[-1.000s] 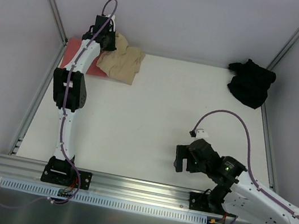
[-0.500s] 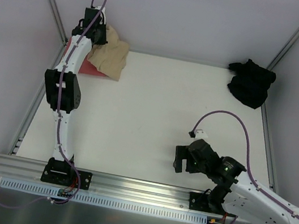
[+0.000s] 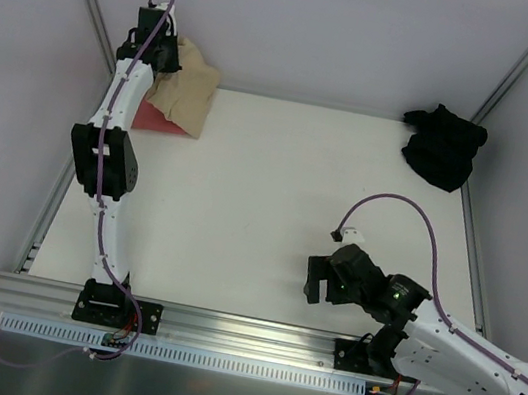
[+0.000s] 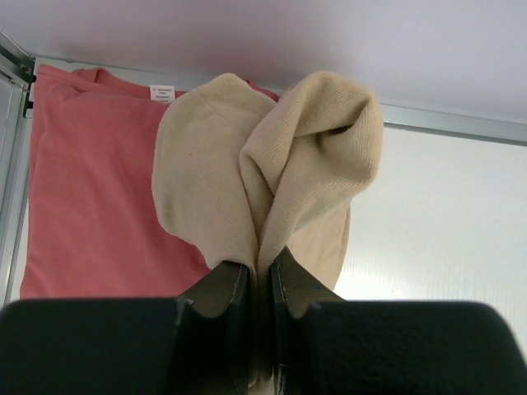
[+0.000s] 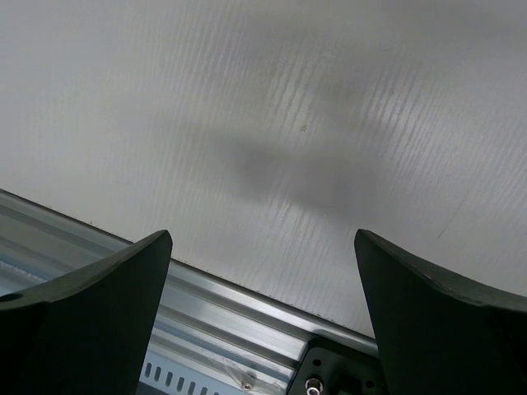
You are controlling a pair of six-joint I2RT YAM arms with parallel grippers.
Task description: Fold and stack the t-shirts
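Observation:
My left gripper (image 4: 260, 276) is shut on a fold of the tan-beige t-shirt (image 4: 272, 173), which hangs bunched from it above the far left corner. In the top view the left gripper (image 3: 164, 51) is by the back wall with the tan shirt (image 3: 185, 91) draped below it. Flat under it lies the salmon-red t-shirt (image 4: 90, 181), also showing as a red edge (image 3: 151, 118) in the top view. The black t-shirt (image 3: 442, 146) is crumpled at the far right corner. My right gripper (image 3: 316, 279) is open over bare table near the front edge, nothing between its fingers (image 5: 99, 313).
The white table (image 3: 274, 199) is walled at the back and both sides by pale panels with metal posts. An aluminium rail (image 3: 242, 331) runs along the near edge, also seen as the rail (image 5: 206, 304) under the right gripper.
The left arm has swung left and back toward the far corner, carrying the tan shirt over the salmon-red one. The right arm has barely moved.

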